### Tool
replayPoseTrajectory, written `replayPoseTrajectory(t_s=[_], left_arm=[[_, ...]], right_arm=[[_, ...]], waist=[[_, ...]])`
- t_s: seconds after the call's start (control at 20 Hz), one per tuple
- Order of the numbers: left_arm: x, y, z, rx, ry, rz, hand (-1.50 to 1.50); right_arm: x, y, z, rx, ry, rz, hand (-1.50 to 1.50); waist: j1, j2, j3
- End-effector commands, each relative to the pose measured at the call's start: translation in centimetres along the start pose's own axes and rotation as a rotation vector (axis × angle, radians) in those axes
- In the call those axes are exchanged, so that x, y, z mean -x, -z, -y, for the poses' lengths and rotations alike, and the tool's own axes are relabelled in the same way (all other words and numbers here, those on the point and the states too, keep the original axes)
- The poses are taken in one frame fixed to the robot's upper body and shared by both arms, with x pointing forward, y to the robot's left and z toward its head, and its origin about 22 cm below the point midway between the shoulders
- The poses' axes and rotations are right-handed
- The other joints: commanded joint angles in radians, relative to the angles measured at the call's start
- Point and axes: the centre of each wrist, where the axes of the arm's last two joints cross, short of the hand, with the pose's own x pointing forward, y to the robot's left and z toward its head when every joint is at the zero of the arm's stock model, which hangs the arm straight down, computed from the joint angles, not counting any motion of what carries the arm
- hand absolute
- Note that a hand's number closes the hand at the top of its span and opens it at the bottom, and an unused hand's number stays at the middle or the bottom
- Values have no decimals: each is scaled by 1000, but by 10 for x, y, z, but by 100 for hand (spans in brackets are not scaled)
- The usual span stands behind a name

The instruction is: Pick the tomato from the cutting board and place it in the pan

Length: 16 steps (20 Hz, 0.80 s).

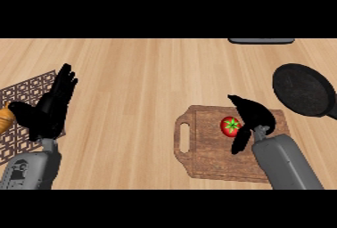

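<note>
R robot hand [256, 116] just beside tomato [230, 126] on cutting board [205, 156].

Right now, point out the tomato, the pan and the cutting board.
tomato [230, 126], head view, its green stem top.
pan [302, 89], head view, middle of its dark inside.
cutting board [207, 155], head view, bare wood below the tomato.

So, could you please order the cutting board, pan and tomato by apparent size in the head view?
1. cutting board, largest.
2. pan, smaller, though its handle runs off the view's right edge.
3. tomato, clearly smallest.
</note>
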Motion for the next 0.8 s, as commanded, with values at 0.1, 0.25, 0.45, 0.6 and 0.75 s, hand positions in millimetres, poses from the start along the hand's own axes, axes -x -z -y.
replayPoseTrajectory(t_s=[0.1, 0.25, 0.45, 0.6, 0.75], left_arm=[[2, -18, -6, 9, -10, 8, 0], [6, 1, -3, 2, -11, 10, 0], [-4, 1, 8, -11, -16, -3, 0], [11, 8, -16, -5, 9, 7, 0], [-18, 2, -2, 0, -2, 3, 0]], right_arm=[[-6, 15, -19, -68, -12, 109, 150], [6, 20, -12, -28, -93, 145, 150], [14, 18, -20, -5, -69, 135, 150], [-14, 19, -11, 17, -62, 139, 150], [-43, 20, -22, 57, -1, 67, 150]], waist=[[9, 0, 0], [2, 1, 0], [0, 0, 0], [0, 1, 0], [6, 1, 0]])
